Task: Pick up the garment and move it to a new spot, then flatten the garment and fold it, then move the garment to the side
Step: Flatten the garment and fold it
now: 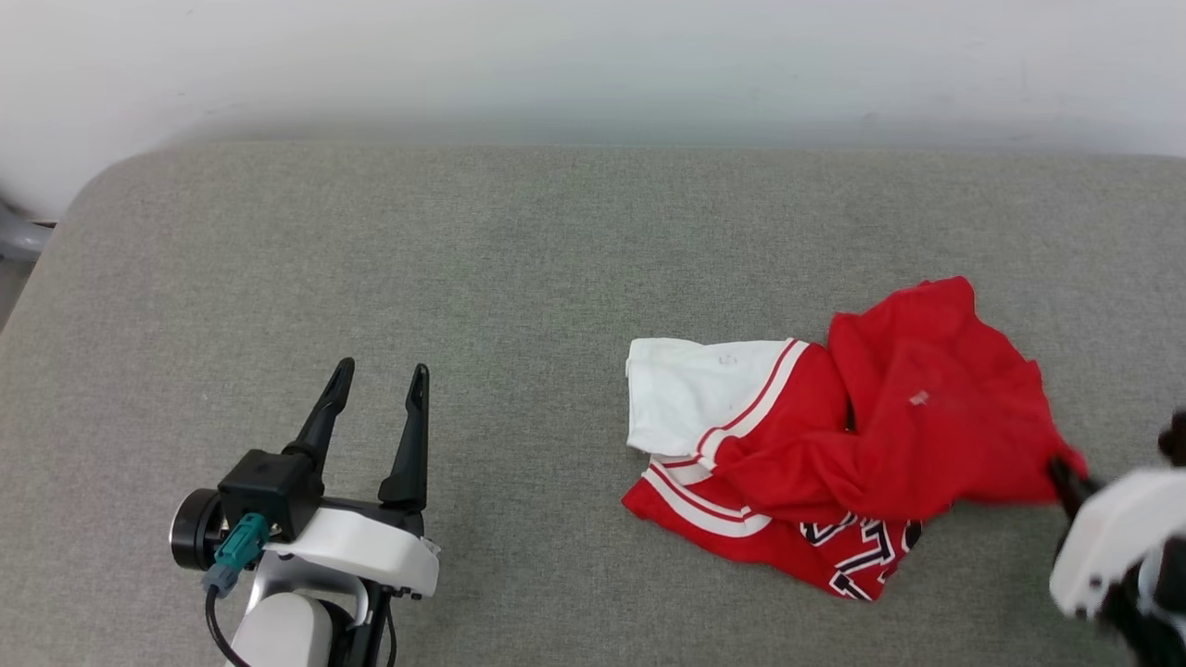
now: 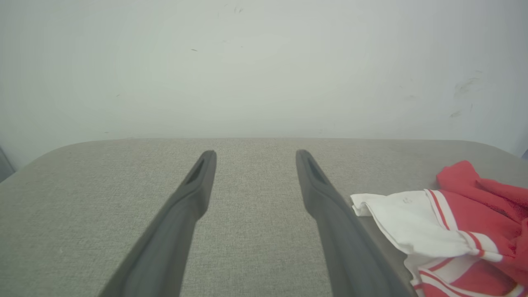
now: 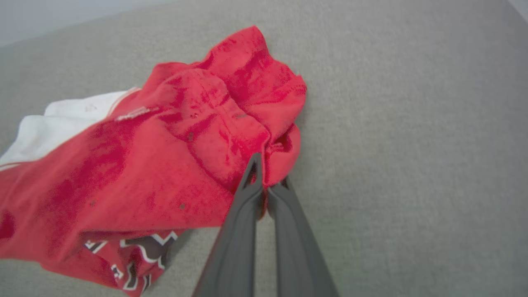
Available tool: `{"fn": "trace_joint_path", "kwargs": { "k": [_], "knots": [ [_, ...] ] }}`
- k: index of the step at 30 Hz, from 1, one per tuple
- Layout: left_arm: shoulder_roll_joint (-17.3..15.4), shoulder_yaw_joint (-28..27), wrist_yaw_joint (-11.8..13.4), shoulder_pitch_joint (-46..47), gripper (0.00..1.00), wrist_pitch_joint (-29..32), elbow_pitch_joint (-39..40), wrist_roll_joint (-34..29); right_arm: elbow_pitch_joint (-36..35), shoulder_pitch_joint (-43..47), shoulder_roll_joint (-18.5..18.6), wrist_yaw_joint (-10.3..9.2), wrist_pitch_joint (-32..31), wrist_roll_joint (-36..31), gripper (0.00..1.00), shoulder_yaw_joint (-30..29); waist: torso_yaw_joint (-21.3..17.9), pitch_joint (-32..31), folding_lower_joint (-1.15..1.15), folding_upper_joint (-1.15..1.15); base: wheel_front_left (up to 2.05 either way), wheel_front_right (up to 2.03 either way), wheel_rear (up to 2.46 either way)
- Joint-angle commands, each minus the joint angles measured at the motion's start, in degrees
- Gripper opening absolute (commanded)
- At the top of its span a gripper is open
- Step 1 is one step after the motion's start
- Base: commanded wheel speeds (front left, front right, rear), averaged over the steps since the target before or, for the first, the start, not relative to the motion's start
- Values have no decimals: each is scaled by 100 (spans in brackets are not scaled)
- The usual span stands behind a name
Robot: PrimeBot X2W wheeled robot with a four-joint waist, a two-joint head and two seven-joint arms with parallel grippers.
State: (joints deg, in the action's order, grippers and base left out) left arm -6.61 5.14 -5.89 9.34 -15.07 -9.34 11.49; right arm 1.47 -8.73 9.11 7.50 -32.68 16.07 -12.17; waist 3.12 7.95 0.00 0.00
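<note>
**Barely pinched: may slip on the lift**

Leaves the left end effector (image 1: 382,367) spread wide and empty, well apart from the garment (image 1: 889,417), crumpled on the worktop (image 1: 278,232) at right. Grips only a red fold at its right edge with the closed right end effector (image 3: 268,175). Could lose that thin bite when lifting, or haul it up bunched.

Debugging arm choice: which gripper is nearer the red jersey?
Right. The right gripper is shut on the red jersey, pinching the edge on its right side. The left gripper is open, well off to the jersey's left, not touching it.
</note>
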Motion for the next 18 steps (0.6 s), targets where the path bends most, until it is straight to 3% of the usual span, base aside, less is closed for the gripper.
{"fn": "trace_joint_path", "kwargs": {
  "k": [1, 8, 9, 12, 18],
  "knots": [
    [21, -24, -13, -61, 100, -14, -34, -18, 183, 403, -178, -2, 119, -63, 0, -270, -14, -24, 0, 0, 0, 0, 0],
    [46, -2, -33, -105, 100, -14, -136, -14, 690, 1055, -498, -2, 367, 30, 0, -498, -7, -118, 0, 0, 0, 0, 0],
    [49, -5, -35, -144, 100, -14, -176, -19, 764, 1108, -545, -2, 600, 113, 100, -471, -10, -163, 0, 0, 0, 0, 0],
    [54, -7, -33, -183, 100, -14, -212, -23, 771, 1112, -575, -2, 986, 68, 100, -452, -12, -230, 0, 0, 0, 0, 0],
    [65, -14, -6, -341, 100, -14, -288, -18, 654, 990, -617, -2, 2464, 7, 100, -355, -26, -428, 0, 0, 0, 0, 0]
  ]
}}
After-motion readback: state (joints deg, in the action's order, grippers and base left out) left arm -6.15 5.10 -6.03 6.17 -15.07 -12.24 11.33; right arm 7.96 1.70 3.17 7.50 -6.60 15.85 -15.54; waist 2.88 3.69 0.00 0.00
